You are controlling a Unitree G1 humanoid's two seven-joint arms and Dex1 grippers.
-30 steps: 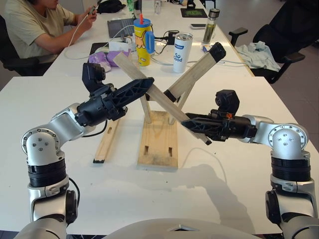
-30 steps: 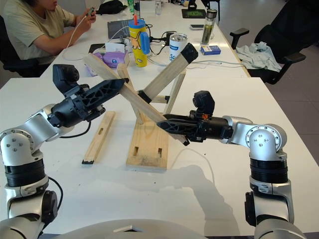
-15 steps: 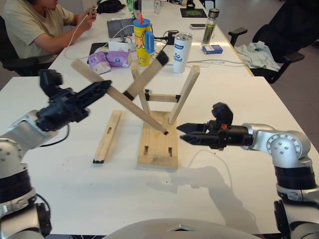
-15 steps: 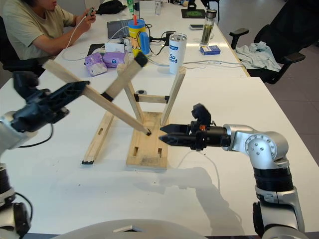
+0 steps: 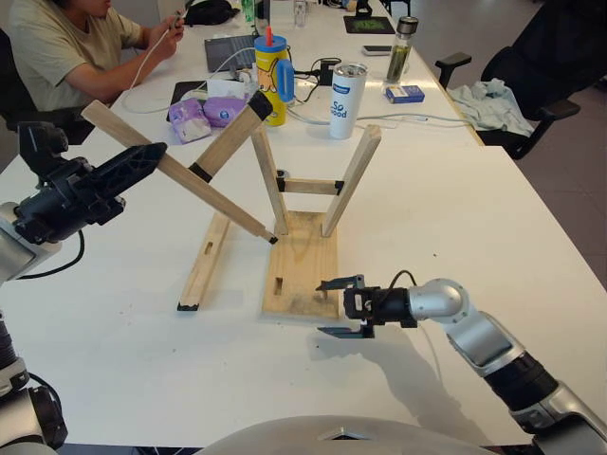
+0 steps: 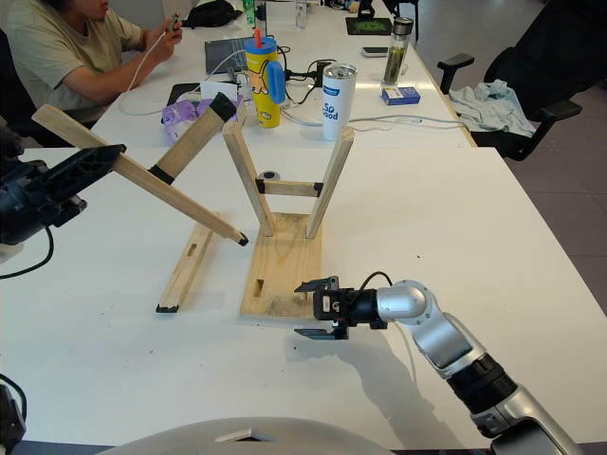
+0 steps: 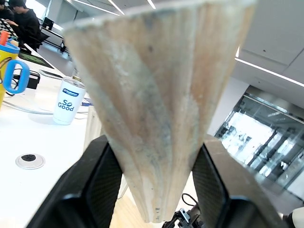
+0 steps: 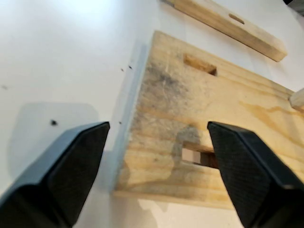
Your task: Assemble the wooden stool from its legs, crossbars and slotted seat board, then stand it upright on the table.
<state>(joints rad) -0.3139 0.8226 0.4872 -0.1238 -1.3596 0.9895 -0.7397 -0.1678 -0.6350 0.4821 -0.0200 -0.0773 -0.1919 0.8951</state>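
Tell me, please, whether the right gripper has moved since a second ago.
Yes. The right gripper has dropped, ending at the near right corner of the slotted wooden seat board.

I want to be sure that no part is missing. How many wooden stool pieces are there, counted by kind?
Seat board: 1
Upright legs in the board: 2
Crossbar between them: 1
Joined sticks in the left claw: 2
Slotted bar lying flat: 1
Total: 7
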